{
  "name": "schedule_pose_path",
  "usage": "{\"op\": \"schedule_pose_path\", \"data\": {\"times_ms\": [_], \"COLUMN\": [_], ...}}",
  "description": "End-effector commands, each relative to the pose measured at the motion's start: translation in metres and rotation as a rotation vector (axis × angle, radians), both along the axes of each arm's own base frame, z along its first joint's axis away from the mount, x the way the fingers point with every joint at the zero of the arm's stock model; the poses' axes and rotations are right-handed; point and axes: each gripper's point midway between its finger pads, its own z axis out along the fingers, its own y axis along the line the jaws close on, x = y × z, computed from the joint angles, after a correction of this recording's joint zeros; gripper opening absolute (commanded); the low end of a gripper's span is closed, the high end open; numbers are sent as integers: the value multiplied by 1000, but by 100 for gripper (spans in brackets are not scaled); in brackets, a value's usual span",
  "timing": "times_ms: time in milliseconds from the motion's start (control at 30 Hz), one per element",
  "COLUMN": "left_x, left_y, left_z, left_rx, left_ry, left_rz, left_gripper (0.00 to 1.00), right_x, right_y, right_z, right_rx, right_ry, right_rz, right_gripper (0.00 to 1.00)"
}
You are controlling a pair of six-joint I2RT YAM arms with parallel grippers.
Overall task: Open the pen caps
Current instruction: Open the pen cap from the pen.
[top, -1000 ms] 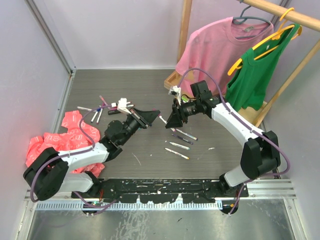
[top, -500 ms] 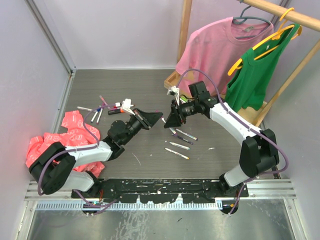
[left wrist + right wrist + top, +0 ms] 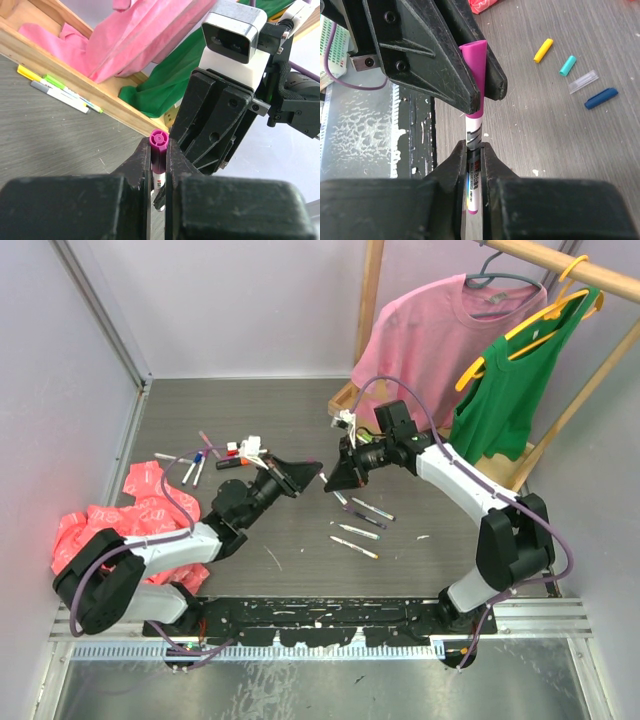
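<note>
Above mid-table, between the two arms, one magenta pen (image 3: pixel 474 120) is held clear of the table (image 3: pixel 560 150). The left gripper (image 3: pixel 159 152) is pinching its magenta cap (image 3: pixel 478 75). The right gripper (image 3: pixel 473 150) is pinching the white barrel (image 3: pixel 472 195). The step in hand is cap separation. The next move calls for pulling straight apart along the pen's axis, without bending. Loose caps (image 3: pixel 543 50) lie nearby.

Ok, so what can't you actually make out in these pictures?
Right wrist view: print on the pen blurred.
Left wrist view: most of the barrel below the magenta cap hidden between the left gripper's fingers.
Top view: pen too small, masked by left gripper and right gripper.
</note>
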Motion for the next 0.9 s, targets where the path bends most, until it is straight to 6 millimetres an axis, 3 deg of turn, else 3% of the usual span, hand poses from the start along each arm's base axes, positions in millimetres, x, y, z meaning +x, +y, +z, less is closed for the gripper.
{"op": "schedule_pose_path", "data": {"times_ms": [0,267,467,600,867], "left_x": [23,50,52,47,34], "left_y": [49,100,123,127,107], "left_z": [114,160,166,146,62], "left_rx": [-203,-310,-303,-259,-97], "left_ry": [-248,-287,-276,-232,-22], "left_rz": [187,325,375,372,247], "left_gripper": [0,0,0,0,0], "right_x": [-6,-6,-2,8,61], "right_y": [1,3,0,-8,-64], "right_z": [-6,-16,-16,-21,-61], "right_rx": [-28,-60,-83,-149,-514], "right_ry": [34,40,8,-62,-273], "right_rz": [18,26,16,-21,-256], "right_gripper": [1,1,1,1,1]}}
